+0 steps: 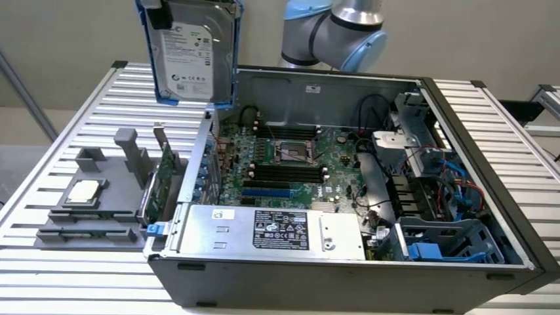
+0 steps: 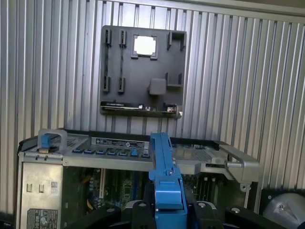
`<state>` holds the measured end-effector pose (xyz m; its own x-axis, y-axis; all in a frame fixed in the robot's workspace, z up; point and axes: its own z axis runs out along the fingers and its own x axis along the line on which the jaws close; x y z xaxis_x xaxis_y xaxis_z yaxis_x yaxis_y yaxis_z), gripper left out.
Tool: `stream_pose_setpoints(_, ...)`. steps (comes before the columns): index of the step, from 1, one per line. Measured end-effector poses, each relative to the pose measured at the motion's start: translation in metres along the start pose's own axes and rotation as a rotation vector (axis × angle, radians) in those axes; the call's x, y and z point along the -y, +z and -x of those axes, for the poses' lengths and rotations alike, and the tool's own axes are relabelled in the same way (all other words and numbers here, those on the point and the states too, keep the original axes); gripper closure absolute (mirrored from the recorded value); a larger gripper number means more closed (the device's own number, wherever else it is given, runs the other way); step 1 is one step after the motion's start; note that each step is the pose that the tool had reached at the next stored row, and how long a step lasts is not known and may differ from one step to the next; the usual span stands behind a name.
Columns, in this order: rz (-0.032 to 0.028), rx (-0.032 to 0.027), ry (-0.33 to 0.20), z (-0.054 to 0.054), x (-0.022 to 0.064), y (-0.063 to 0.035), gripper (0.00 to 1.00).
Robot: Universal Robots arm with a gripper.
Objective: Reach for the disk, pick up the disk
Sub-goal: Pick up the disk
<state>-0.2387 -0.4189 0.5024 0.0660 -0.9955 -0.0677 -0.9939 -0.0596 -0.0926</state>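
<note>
So the pick is basically done here. In the wrist view the gripper has its dark fingers closed in on either side of the blue caddy edge of the disk, which runs straight out from the camera. I can't quite see the actual contact points, so call it "looks clamped" rather than dead certain.

In the exterior view, nearest the camera, there's the open computer case on the slatted desk, with the silver power supply at its front edge and the motherboard behind it. Off to the exterior view's left sits the grey fixture tray with the little CPU chip on it.

Further back and up high, the disk hangs upright in the air, label facing the camera, well clear of the case and above its left wall. The robot arm is behind the case.

My read: reach is over, lift is achieved, and what matters now is just a steady hold so the caddy doesn't slip.
</note>
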Motion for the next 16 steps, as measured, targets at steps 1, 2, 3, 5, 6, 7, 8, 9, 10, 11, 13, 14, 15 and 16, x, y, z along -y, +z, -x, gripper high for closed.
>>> stream_pose_setpoints(1, -0.0001, 0.0001, 0.000, -0.002, 0.0046, 0.0003, 0.67)
stream_pose_setpoints(2, -0.0002, 0.0002, 0.000, -0.004, 0.0089, 0.0006, 0.67)
stream_pose_setpoints(3, -0.0002, 0.0001, 0.000, -0.007, 0.0130, 0.0008, 0.67)
stream_pose_setpoints(5, -0.0002, 0.0001, 0.000, -0.012, 0.0195, 0.0010, 0.67)
stream_pose_setpoints(6, -0.0004, 0.0000, 0.000, -0.014, 0.0225, 0.0011, 0.67)
stream_pose_setpoints(7, -0.0008, 0.0000, 0.000, -0.016, 0.0253, 0.0013, 0.67)
stream_pose_setpoints(8, -0.0012, 0.0000, 0.000, -0.019, 0.0282, 0.0014, 0.67)
stream_pose_setpoints(9, -0.0017, 0.0000, 0.000, -0.021, 0.0310, 0.0015, 0.67)
stream_pose_setpoints(10, -0.0022, 0.0000, 0.000, -0.024, 0.0339, 0.0016, 0.67)
stream_pose_setpoints(11, -0.0027, -0.0001, 0.000, -0.026, 0.0367, 0.0017, 0.67)
stream_pose_setpoints(13, -0.0042, -0.0002, 0.000, -0.031, 0.0418, 0.0019, 0.67)
stream_pose_setpoints(14, -0.0050, -0.0002, 0.000, -0.033, 0.0444, 0.0020, 0.67)
stream_pose_setpoints(15, -0.0058, -0.0002, 0.000, -0.036, 0.0472, 0.0022, 0.67)
stream_pose_setpoints(16, -0.0066, -0.0003, 0.000, -0.039, 0.0499, 0.0023, 0.67)
